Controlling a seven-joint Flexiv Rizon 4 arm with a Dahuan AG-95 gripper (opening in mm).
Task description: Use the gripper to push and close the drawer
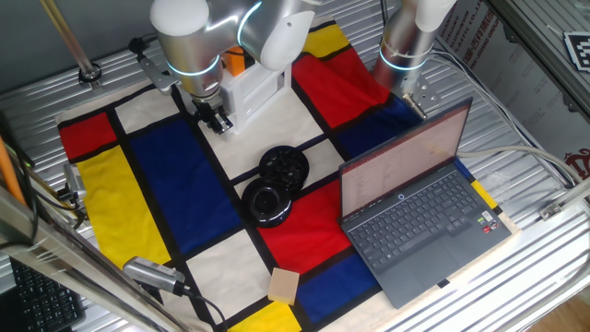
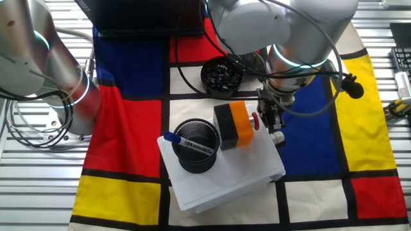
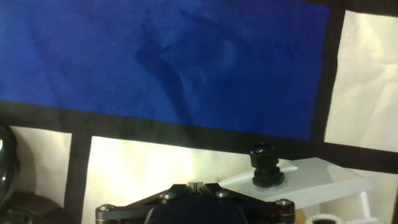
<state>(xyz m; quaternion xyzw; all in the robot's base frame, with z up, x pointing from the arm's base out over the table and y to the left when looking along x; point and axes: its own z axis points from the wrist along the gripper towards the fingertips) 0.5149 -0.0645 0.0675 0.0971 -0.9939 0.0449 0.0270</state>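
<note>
The small white cabinet (image 1: pixel 253 90) stands at the back of the checked cloth; it also shows in the other fixed view (image 2: pixel 225 176). My gripper (image 1: pixel 219 122) hangs low right at the cabinet's front side, fingers pointing down (image 2: pixel 270 125). In the hand view the black fingers (image 3: pixel 196 184) are pressed together and hold nothing. Just right of them is the white drawer (image 3: pixel 311 177) with a black knob (image 3: pixel 265 165) on it, close to the fingers. I cannot tell how far out the drawer stands.
A black mesh pen cup (image 2: pixel 196 154) and an orange-and-black block (image 2: pixel 234 125) sit on the cabinet. Two black round dishes (image 1: pixel 283 168) (image 1: pixel 267 201), an open laptop (image 1: pixel 415 212), a tan wooden block (image 1: pixel 284 284) and the other silver arm (image 1: pixel 410 46) are nearby.
</note>
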